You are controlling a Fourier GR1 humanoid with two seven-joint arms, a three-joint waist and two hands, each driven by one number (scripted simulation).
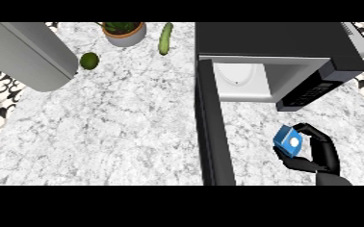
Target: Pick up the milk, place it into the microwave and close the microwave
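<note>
One hand in view: the right hand [321, 157], coming up from the lower right corner with only a dark stub of wrist behind it. Fingers curl over the far side of the milk [287, 141] and the thumb sits under its near side, so the hand is grasping the carton. The milk is a small blue carton with a white patch, tilted and held at the hand's left. It sits in front of the microwave [284, 41], to the right of the door [213, 125], and is not inside. Cannot tell whether the carton is lifted clear of the worktop [128, 125].

Edges: the microwave has a black case at upper right. Its door is swung out towards the viewer and seen edge-on, as a long black bar running from the cavity's left side down to the lower edge. The white cavity is open, with a round turntable plate [238, 77] inside. The control panel [309, 92] stands right of the opening, nearest the hand.

Room: hand and milk lie between the door bar and the view's right edge, with bare marble between carton and cavity mouth. A wide bare stretch of marble lies left of the door. Along the far edge stand a potted plant [124, 33] and a cucumber [165, 38]. A round green fruit [89, 60] lies just beside a grey rounded object [35, 57] at upper left.
</note>
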